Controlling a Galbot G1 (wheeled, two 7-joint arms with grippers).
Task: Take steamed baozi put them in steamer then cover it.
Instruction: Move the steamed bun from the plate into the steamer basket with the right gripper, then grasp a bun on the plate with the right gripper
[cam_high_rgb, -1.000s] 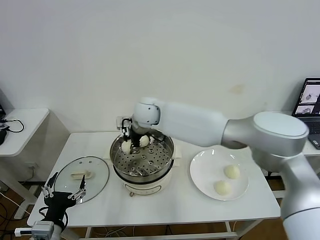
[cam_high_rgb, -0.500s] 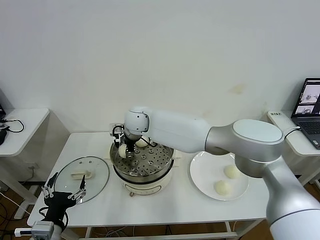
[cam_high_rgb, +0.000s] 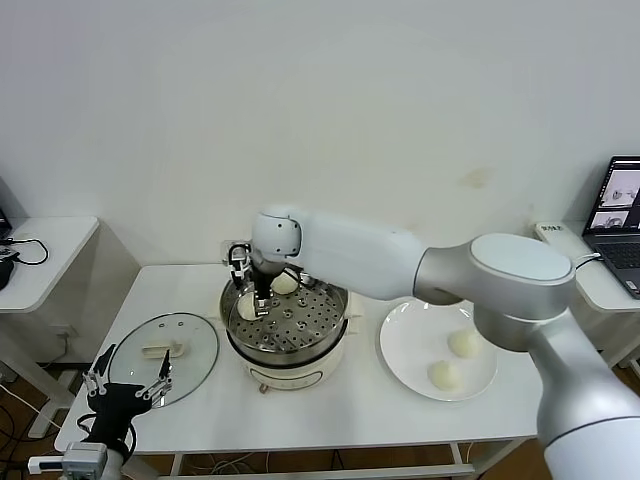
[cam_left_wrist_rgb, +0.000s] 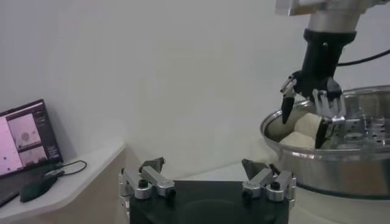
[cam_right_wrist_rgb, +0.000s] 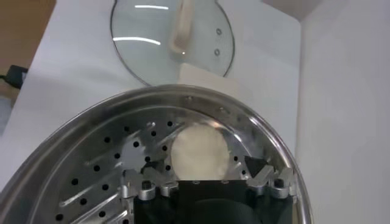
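Releasing a steamed baozi (cam_right_wrist_rgb: 198, 152) into the steamer (cam_high_rgb: 322, 332) mid-worktop (cam_high_rgb: 300, 410); right pincer (cam_high_rgb: 251, 297) spread above it at the basin's left rim. Best lifted straight up. Left pincer (cam_left_wrist_rgb: 207, 182) open, parked off the front-left corner.

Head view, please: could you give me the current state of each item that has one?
Steamer: uncovered, two baozi inside.
Glass lid: off, flat on table.
Plate: holds two baozi.
Right hand: open over a baozi in the steamer.
Left hand: open, idle near lid.
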